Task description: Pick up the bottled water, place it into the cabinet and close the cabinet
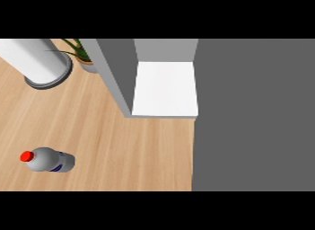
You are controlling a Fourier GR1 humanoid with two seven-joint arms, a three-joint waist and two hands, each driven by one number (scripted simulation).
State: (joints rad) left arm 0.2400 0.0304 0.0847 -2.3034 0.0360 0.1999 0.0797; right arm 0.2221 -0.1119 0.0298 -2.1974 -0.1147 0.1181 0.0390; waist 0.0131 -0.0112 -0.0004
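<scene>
Left hand and right hand: neither appears in the head view, so I cannot tell the state of either.

I read the bottle [50, 161] at the lower left of the counter [120, 134], resting on the wood, well apart from everything else. Its red cap [27, 156] faces the view's left, and its grey-white body carries a dark blue mark on the near side. I cannot tell whether it stands upright or lies on its side.

I read the cabinet [116, 76] at upper centre, with its interior exposed. A grey side wall bounds it on the left, and a white shelf [165, 87] sits against that wall. A broad grey panel [259, 117] fills the view's right and meets the shelf's right edge. I cannot tell whether it is the door.

A white cylinder [34, 58] on a dark round base stands at upper left. A plant [77, 50] sits between the cylinder and the cabinet wall.
</scene>
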